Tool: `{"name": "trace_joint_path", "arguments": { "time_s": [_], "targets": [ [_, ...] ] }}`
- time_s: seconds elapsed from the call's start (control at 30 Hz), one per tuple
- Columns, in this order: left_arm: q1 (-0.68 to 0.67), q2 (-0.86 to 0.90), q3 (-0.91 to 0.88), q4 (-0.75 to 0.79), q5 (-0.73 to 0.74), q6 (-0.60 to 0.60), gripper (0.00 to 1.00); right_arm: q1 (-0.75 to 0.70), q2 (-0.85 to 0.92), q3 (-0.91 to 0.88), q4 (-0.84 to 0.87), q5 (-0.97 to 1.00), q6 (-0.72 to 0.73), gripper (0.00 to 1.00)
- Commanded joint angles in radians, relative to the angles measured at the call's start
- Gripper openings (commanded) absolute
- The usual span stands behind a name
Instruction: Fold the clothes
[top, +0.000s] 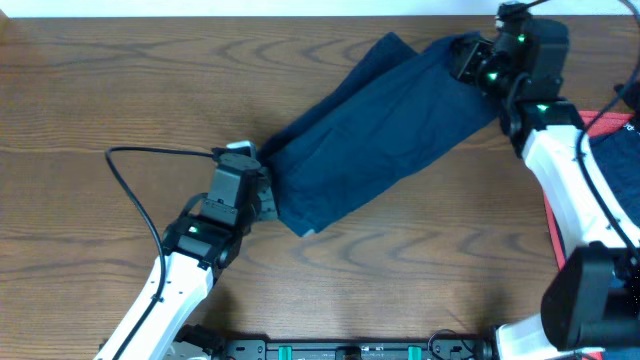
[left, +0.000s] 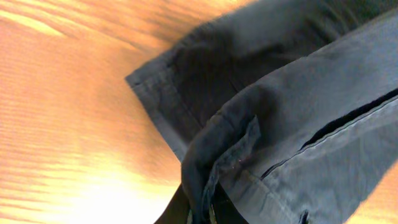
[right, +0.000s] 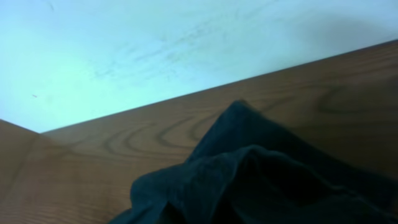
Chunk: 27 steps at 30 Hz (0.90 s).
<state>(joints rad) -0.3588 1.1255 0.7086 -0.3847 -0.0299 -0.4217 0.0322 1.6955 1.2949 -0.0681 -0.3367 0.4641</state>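
Note:
The dark navy shorts (top: 375, 125) are held stretched diagonally above the wooden table, from lower left to upper right. My left gripper (top: 262, 185) is shut on the waist edge at the lower-left end; in the left wrist view the fabric (left: 280, 124) bunches between the fingers (left: 208, 214). My right gripper (top: 470, 65) is at the upper-right end, and cloth fills the bottom of the right wrist view (right: 249, 186), hiding its fingers. The silver button is visible at the lower-left end in the overhead view.
A red-edged container (top: 610, 125) with blue fabric (top: 620, 160) stands at the right edge behind the right arm. A black cable (top: 130, 185) loops in the air left of the left arm. Bare wood table (top: 100, 80) spreads to the left and front.

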Motion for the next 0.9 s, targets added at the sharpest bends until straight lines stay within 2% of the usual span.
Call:
{"name": "trace_joint_path", "arguments": {
  "time_s": [0.0,0.2,0.47,0.57,0.6,0.63,0.67,0.73,0.77,0.8,0.87],
  "targets": [
    [0.032,0.026,0.016,0.030,-0.069,0.060,0.06,0.015,0.067,0.015,0.038,0.053,0.015,0.01],
    [0.035,0.174,0.016,0.125,-0.069,0.093,0.07,0.021,0.156,0.015,0.137,0.052,0.060,0.02],
    [0.112,0.390,0.016,0.330,-0.072,0.122,0.07,0.022,0.206,0.015,0.172,0.051,0.067,0.01],
    [0.145,0.427,0.016,0.370,-0.072,0.122,0.13,0.026,0.210,0.015,0.174,0.053,0.066,0.03],
    [0.155,0.431,0.016,0.379,-0.071,0.122,0.17,0.027,0.211,0.015,0.180,0.052,0.062,0.07],
    [0.167,0.430,0.016,0.385,-0.072,0.122,0.36,0.028,0.211,0.015,0.183,0.052,0.060,0.25],
    [0.174,0.427,0.016,0.386,-0.071,0.122,0.43,0.028,0.211,0.015,0.184,0.052,0.056,0.36],
    [0.192,0.413,0.018,0.380,-0.057,0.122,0.72,0.028,0.211,0.015,0.181,0.052,0.051,0.62],
    [0.200,0.401,0.018,0.368,-0.047,0.122,0.82,0.027,0.211,0.015,0.176,0.051,0.047,0.69],
    [0.209,0.385,0.018,0.348,-0.035,0.122,0.89,0.026,0.211,0.015,0.167,0.047,0.036,0.75],
    [0.229,0.342,0.018,0.283,-0.031,0.122,0.91,0.022,0.211,0.015,0.134,0.040,0.010,0.80]
  ]
}}
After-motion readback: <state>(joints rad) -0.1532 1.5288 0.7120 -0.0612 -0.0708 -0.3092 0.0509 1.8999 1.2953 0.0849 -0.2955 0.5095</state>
